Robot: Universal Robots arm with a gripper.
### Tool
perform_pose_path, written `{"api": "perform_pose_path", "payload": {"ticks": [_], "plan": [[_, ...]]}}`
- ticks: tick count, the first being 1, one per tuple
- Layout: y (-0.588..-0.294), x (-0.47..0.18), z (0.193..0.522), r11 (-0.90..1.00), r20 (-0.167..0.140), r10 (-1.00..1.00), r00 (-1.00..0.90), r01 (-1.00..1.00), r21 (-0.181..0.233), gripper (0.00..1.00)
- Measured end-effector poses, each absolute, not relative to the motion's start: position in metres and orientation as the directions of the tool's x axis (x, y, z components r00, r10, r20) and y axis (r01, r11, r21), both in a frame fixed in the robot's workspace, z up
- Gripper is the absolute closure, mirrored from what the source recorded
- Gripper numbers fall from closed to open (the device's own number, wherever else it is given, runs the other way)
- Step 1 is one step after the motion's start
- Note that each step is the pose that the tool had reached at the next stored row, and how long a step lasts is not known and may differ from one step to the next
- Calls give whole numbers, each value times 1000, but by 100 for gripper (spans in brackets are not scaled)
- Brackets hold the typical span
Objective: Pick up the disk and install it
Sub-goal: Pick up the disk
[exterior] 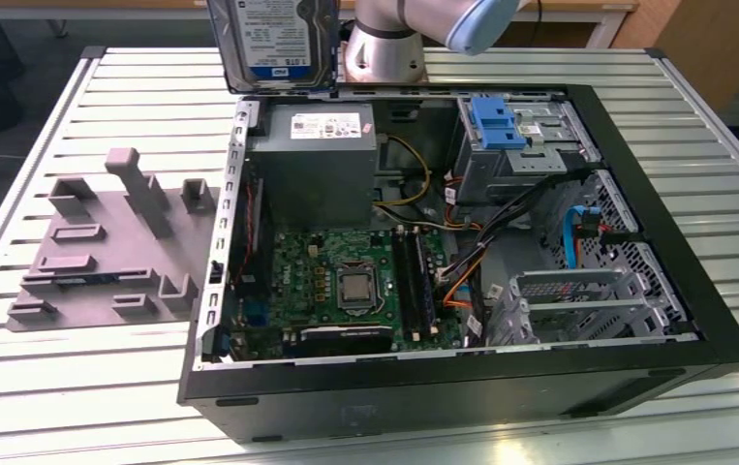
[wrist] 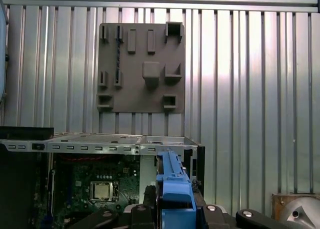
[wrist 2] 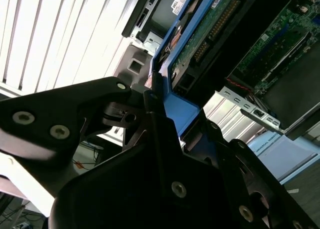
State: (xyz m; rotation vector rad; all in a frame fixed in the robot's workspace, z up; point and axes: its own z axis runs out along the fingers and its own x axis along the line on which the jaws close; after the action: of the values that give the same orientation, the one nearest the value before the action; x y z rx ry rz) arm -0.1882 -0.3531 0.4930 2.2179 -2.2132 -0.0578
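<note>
One relation matters: the disk hangs in the pincer, clear of the tabletop, over the far wall of the open case and directly above the grey power supply box. The bare blue bracket and the drive cage it sits in are in the case's far corner, to the exterior view's right of the disk and lower. By my read the gap to close is toward the empty silver drive cage at the case's near right, plus down. Disk stands on edge with its label face toward the exterior camera; long axis looks near vertical, though its top is cut off by the frame edge. Pincer is closed on the disk: in the second wrist view the black jaws sit either side of the blue side rail, with the disk's board side running away from them. The first wrist view has the same rail coming straight out between the tips, so the disk lies dead ahead of the pincer along the finger line, rail edge-on. Beyond it in the first wrist view: motherboard inside the case, and the grey fixture plate on the tabletop, well apart from the disk. Arm stands just beside the disk, on the exterior view's right of it
</note>
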Motion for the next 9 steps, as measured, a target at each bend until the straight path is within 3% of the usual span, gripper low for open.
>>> {"api": "perform_pose_path", "payload": {"ticks": [9], "plan": [[-353, -184, 493, -2, -21, -1000, 2, -999, 32, 64]]}}
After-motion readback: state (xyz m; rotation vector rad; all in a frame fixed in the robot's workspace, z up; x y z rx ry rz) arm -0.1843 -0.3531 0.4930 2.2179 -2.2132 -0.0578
